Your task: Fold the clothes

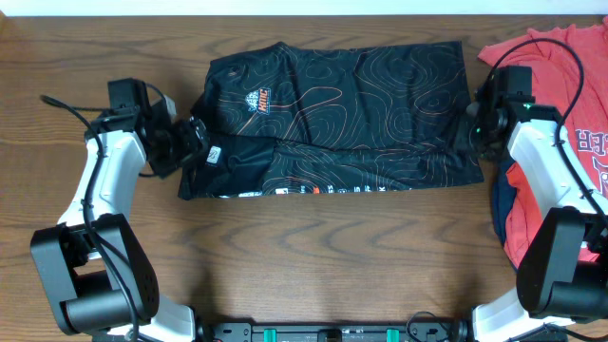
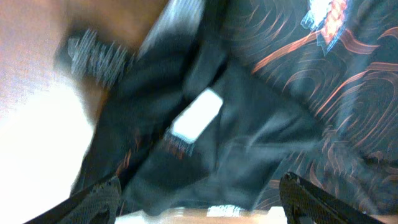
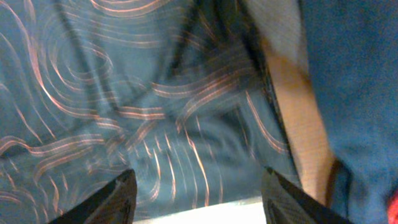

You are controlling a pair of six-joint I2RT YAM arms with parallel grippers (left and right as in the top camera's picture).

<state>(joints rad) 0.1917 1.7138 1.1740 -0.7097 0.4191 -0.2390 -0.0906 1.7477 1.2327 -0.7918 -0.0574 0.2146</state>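
The black jersey (image 1: 361, 104) with red-orange contour lines lies partly folded across the middle of the table, a row of small logos along its front edge. My left gripper (image 1: 198, 141) is at the jersey's left edge. In the left wrist view its jaws (image 2: 200, 186) are open wide over dark fabric (image 2: 267, 137) with a white label (image 2: 198, 115); that view is blurred. My right gripper (image 1: 472, 123) is at the jersey's right edge. In the right wrist view its jaws (image 3: 198, 177) are open over the contour-lined fabric (image 3: 124, 93), holding nothing.
A red T-shirt (image 1: 560, 57) with navy lettering lies at the far right on a navy garment (image 1: 502, 204), under my right arm. The navy garment also shows in the right wrist view (image 3: 348, 93), past a strip of bare table (image 3: 298, 112). Wooden table (image 1: 313, 256) lies in front.
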